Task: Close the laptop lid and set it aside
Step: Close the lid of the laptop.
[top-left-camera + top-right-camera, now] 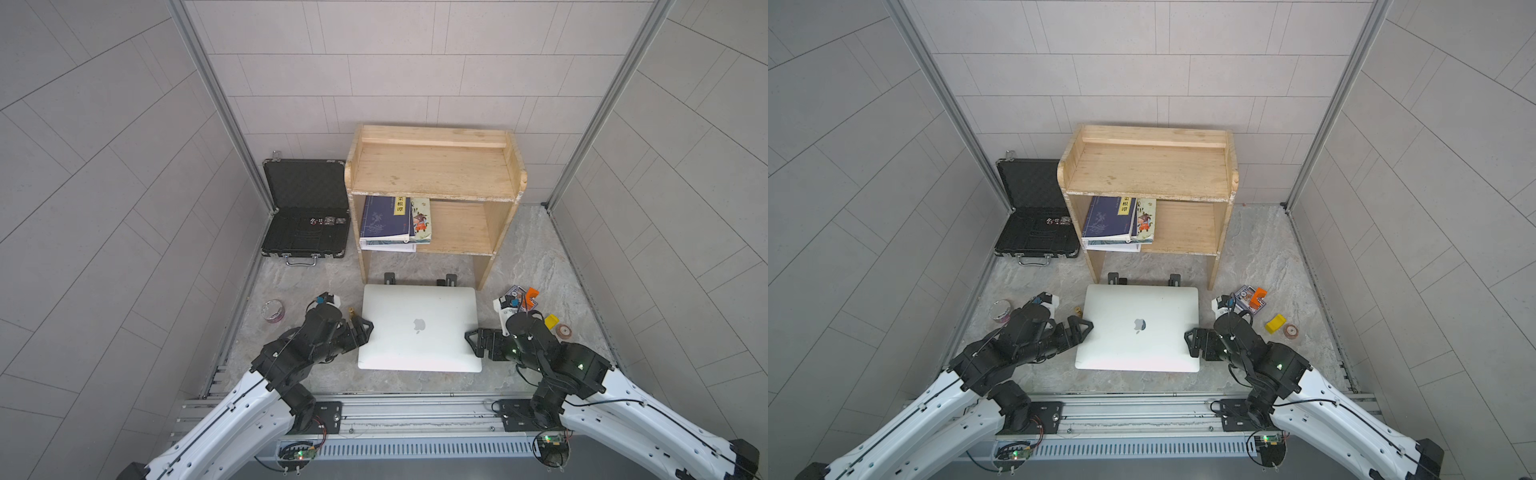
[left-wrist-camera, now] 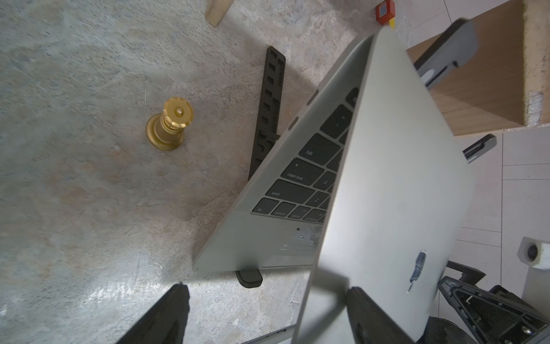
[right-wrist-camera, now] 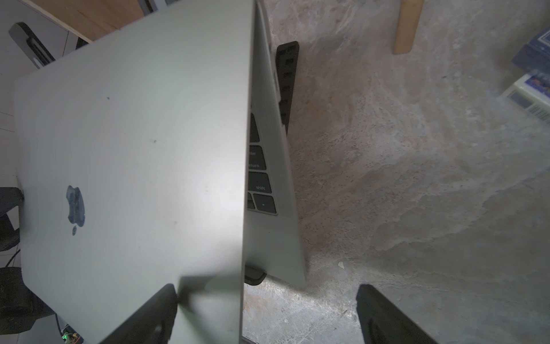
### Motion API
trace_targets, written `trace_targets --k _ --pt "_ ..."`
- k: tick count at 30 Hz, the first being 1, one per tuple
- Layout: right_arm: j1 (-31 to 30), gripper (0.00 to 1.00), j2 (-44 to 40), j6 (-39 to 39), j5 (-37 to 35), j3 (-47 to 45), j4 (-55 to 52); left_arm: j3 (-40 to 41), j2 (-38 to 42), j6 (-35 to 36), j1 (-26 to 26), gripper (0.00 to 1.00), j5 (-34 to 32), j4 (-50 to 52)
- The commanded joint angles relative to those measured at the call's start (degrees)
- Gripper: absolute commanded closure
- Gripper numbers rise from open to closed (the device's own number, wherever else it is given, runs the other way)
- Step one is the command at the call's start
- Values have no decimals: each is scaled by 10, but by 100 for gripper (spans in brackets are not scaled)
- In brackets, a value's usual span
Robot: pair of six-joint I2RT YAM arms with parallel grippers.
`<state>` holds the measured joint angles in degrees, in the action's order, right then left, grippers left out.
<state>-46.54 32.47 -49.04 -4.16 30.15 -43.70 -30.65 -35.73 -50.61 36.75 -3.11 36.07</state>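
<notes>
Grey stone bench (image 1: 536, 257) holds the laptop (image 1: 417, 328) with lid (image 2: 395, 184) partly down; both jaws stand wide astride its side edges, so press down evenly and slowly.

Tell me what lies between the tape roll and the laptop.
A gold chess piece stands near the laptop, and the left gripper hangs over the stretch toward the tape roll. Both top views show this.

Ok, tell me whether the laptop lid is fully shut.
No: the laptop lid is raised off the keyboard, whose black keys show in the gap.
</notes>
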Motion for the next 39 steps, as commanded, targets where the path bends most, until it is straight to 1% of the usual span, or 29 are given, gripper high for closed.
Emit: trace_targets --k 1,7,39 --pt "-1 3 3 4 -23 -18 -16 14 -9 9 3 17 -4 -17" --pt "-1 3 11 5 -24 -22 -3 31 -19 7 5 17 -6 -38" --pt "0 0 39 26 -35 -30 23 67 -34 9 7 16 -11 -72"
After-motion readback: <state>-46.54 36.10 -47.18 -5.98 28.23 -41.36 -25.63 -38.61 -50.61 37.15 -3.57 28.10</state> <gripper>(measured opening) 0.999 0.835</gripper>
